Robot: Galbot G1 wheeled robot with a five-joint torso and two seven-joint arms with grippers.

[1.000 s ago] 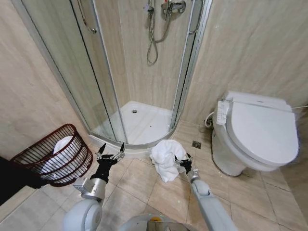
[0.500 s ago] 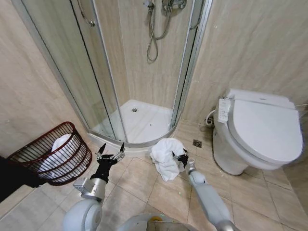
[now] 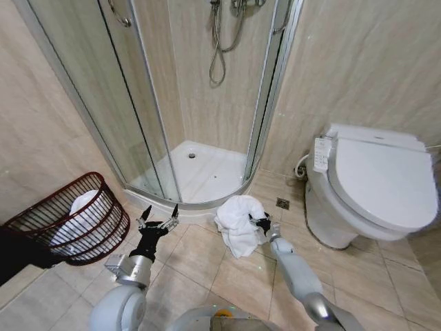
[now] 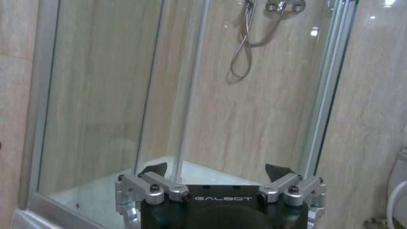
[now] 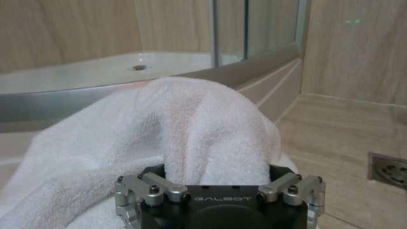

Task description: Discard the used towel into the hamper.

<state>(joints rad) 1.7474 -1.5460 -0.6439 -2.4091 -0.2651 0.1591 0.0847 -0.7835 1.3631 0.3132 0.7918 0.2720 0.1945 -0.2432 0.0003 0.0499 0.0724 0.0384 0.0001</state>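
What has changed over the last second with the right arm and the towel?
The right gripper has pushed further into the white towel on the floor by the shower tray, and a fold of cloth now sits between its jaws. The camera has shifted slightly. The towel remains on the tiles, the hamper holds its white cloth as before, and the left gripper stays open, idle.

— Floor access? 
— Bare tile between the left gripper (image 3: 158,222) and the towel (image 3: 236,222). The shower tray rim (image 3: 186,205) bounds the far side.
— Other obstructions? 
— The hamper (image 3: 72,227) stands at left, the toilet (image 3: 368,186) at right.
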